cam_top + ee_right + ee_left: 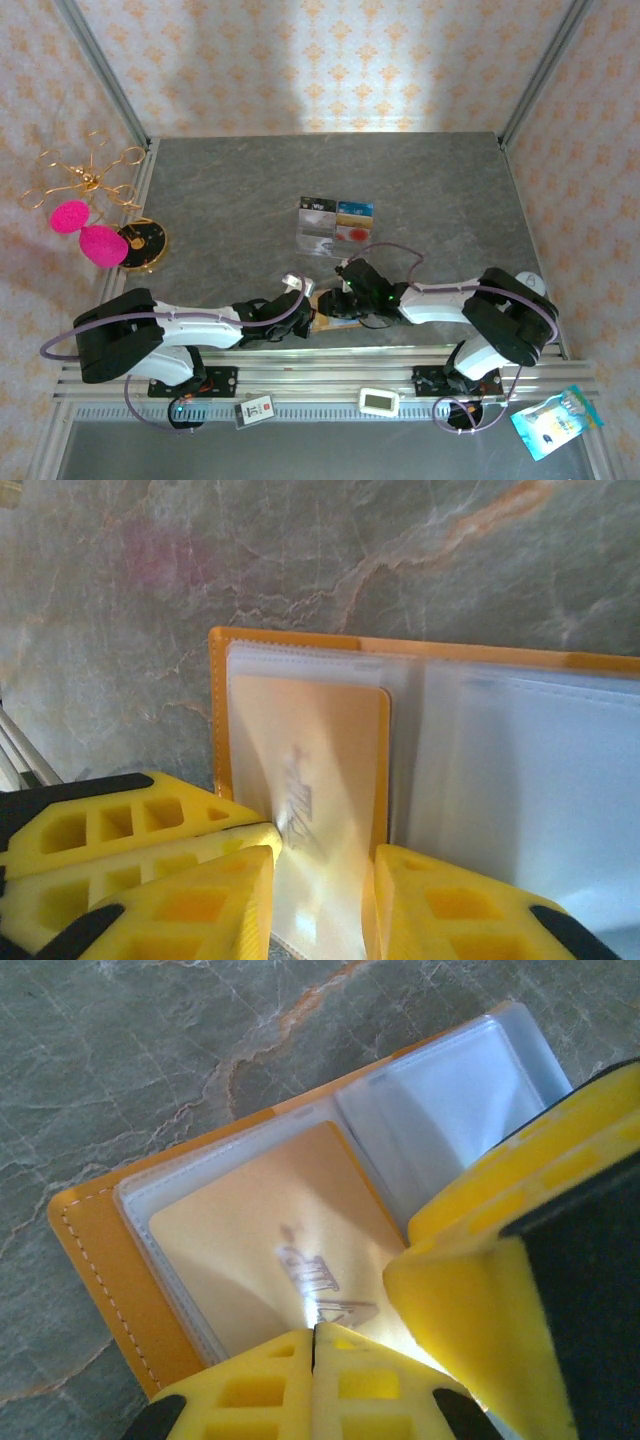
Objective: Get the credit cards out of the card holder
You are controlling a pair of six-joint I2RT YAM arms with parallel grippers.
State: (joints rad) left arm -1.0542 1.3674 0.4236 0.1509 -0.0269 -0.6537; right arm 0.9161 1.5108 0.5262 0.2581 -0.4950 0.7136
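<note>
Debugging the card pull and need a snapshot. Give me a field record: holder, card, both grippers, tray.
holder: open, flat on the table, clear sleeves facing up
card: gold, inside a sleeve, not yet out
left gripper: shut, tips at the holder's near edge over the card
right gripper: jaws partly apart, astride the card's end; grip unclear
tray: clear, farther back, apart from the holder

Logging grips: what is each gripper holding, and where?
Nothing looks gripped: the left gripper is shut empty at the card holder's edge; the right gripper is open over the gold card.
</note>
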